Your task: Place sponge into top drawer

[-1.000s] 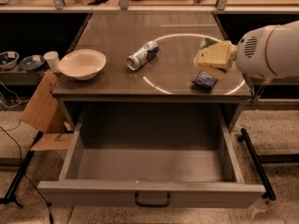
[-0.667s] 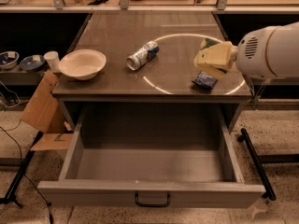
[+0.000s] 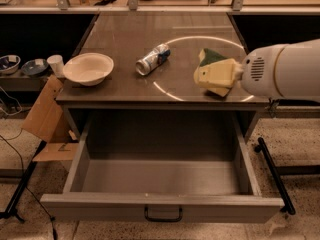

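Note:
My gripper, cream fingers on a thick white arm coming in from the right, hangs over the right part of the table top. It is shut on the sponge: the dark green top shows behind the fingers and a yellow edge shows below them. The top drawer is pulled wide open below the table's front edge, nothing inside, with its dark handle at the centre of the front panel. The gripper is behind the drawer's opening and above it, toward its right side.
A white bowl sits at the table's left front. A silver and blue can lies on its side mid-table. Cardboard leans at the left. A cup and small bowls stand on a low left shelf. A black bar runs along the right.
My gripper has moved left and toward the table's front edge with the sponge in it. The dark blue packet that showed beside it is now hidden behind the gripper.

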Controlling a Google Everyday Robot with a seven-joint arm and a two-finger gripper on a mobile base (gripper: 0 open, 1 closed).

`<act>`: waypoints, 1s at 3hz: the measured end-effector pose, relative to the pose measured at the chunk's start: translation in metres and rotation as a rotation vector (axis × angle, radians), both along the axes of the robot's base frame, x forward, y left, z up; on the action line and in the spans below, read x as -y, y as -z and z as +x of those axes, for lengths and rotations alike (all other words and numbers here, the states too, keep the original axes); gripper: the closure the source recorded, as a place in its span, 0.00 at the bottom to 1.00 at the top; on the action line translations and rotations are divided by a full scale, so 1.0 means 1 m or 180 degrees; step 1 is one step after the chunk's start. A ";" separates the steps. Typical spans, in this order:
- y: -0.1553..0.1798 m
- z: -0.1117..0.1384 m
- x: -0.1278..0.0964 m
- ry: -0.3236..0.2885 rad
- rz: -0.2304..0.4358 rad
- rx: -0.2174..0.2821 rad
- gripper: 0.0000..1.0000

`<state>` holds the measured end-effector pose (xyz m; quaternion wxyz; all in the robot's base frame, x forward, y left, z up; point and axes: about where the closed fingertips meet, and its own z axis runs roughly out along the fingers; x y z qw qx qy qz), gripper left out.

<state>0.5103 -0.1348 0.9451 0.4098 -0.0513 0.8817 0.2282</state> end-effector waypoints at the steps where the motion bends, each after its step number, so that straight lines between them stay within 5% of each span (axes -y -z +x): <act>1: 0.029 -0.020 -0.017 -0.0383 -0.0063 -0.0102 1.00; 3: 0.080 -0.045 -0.043 -0.1319 -0.0604 -0.0243 1.00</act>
